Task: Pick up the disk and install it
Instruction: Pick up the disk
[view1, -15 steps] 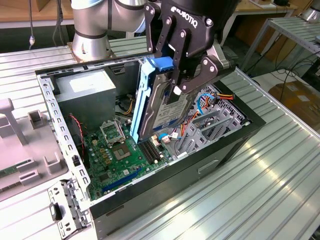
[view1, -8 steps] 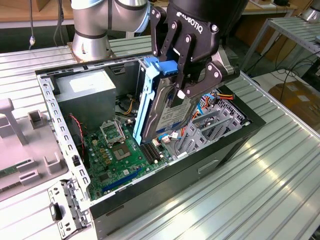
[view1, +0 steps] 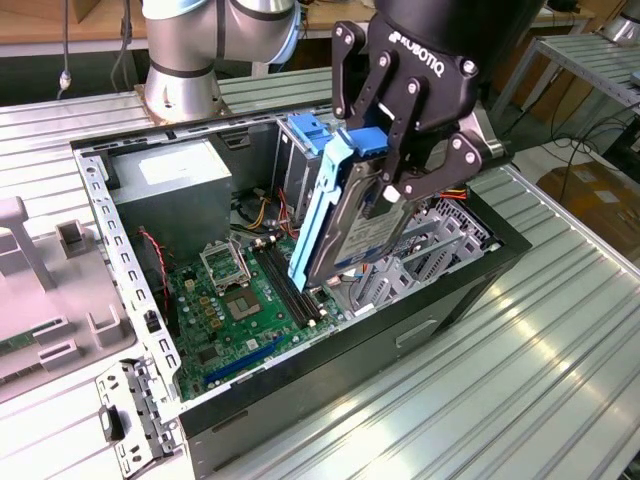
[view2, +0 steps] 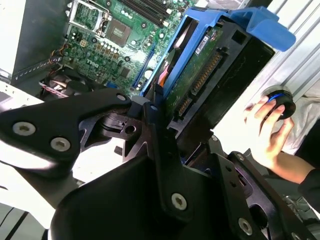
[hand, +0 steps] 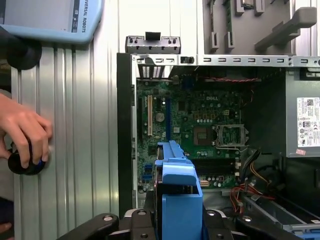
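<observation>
Gripper (view1: 385, 180) is clamped on the disk (view1: 345, 225), holding it on edge and tilted over the open computer case (view1: 130, 330), between the motherboard (view1: 230, 300) and the drive cage (view1: 445, 240). Person's hand (hand: 25, 132) rests on a black knob (hand: 22, 162) beside the case.

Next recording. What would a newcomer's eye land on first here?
The black gripper dominates the exterior view, shut on the disk, whose bright blue rails stand out as it hangs tilted above the open computer case and its green motherboard. In the first wrist view, a person's hand rests on a dark knob on the ribbed metal table beside the case.
</observation>
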